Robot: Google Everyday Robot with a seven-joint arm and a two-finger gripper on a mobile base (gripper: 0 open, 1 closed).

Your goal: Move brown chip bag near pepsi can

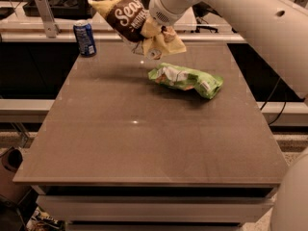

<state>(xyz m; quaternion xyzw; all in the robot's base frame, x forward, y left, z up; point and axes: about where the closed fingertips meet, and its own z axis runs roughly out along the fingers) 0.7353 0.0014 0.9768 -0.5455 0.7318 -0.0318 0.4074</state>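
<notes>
While the pepsi can (84, 38) stood upright well to the left of the gripper (162, 32), near the worktop's (144, 143) far edge and just right of a grey bracket (45, 14), the brown chip bag (126, 17) hung tilted in the air, its lower end pinched by the gripper. Below and to the gripper's right, a green chip bag (185, 78) lay flat on the worktop.

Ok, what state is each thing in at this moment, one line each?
brown chip bag: lifted off the table, tilted, crumpled at the end where it is held.
gripper: above the far part of the table, shut on the brown chip bag.
pepsi can: upright at the far left corner of the table.
green chip bag: lying crumpled on the table, untouched.
</notes>
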